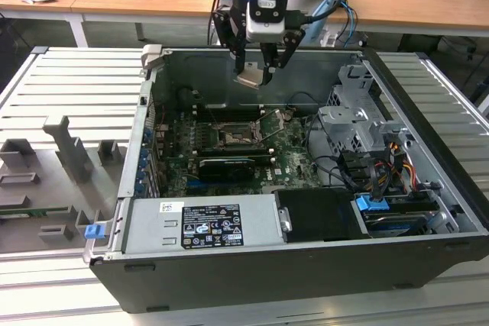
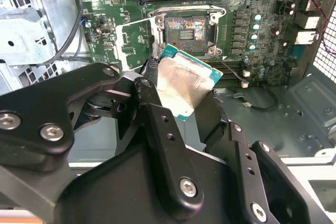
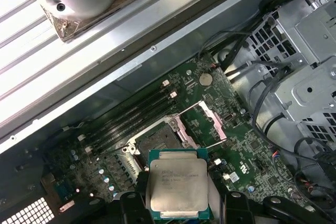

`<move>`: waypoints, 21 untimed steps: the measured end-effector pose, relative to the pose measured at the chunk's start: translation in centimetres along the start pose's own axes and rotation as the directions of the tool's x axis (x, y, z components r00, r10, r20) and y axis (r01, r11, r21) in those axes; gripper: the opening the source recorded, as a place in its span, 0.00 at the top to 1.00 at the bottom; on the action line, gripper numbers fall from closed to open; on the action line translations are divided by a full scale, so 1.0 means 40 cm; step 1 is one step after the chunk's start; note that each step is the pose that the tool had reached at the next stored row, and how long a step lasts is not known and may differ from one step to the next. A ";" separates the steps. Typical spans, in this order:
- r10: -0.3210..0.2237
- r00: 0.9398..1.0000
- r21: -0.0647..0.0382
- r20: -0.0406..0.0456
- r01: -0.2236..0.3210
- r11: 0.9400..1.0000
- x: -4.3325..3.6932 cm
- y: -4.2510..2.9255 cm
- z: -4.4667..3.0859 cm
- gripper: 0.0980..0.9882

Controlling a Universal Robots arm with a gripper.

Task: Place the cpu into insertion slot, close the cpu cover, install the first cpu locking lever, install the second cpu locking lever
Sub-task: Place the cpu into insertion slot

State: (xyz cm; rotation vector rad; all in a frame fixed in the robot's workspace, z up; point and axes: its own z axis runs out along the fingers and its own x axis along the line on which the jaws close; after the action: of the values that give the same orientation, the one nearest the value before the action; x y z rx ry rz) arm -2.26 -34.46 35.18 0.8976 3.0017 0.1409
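Sitting empty below gripper (image 1: pixel 256 72): slot (image 1: pixel 231 140) | gripper clamped on cpu (image 1: pixel 249 79), held aloft | cover (image 1: pixel 269 123) flipped open, below gripper, on the exterior view's right of slot | judged: nothing seated, all four steps left

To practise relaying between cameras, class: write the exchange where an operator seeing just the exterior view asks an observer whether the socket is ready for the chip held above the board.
Operator: Is the insertion slot empty?
Observer: Yes; the second wrist view shows its contacts bare.
Operator: Is anything lying over it?
Observer: No; in the first wrist view the cpu cover is swung open beside it.
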 end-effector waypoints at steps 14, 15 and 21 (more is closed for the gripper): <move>0.025 1.000 0.000 0.002 -0.025 1.000 0.000 -0.001 0.007 0.52; 0.028 1.000 -0.001 0.003 -0.028 1.000 0.000 -0.001 0.007 0.52; 0.036 0.999 -0.001 0.003 -0.036 0.999 0.000 -0.001 0.009 0.52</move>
State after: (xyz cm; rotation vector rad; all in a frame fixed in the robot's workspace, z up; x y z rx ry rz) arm -2.26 -34.46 34.82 0.9518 2.9832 0.1406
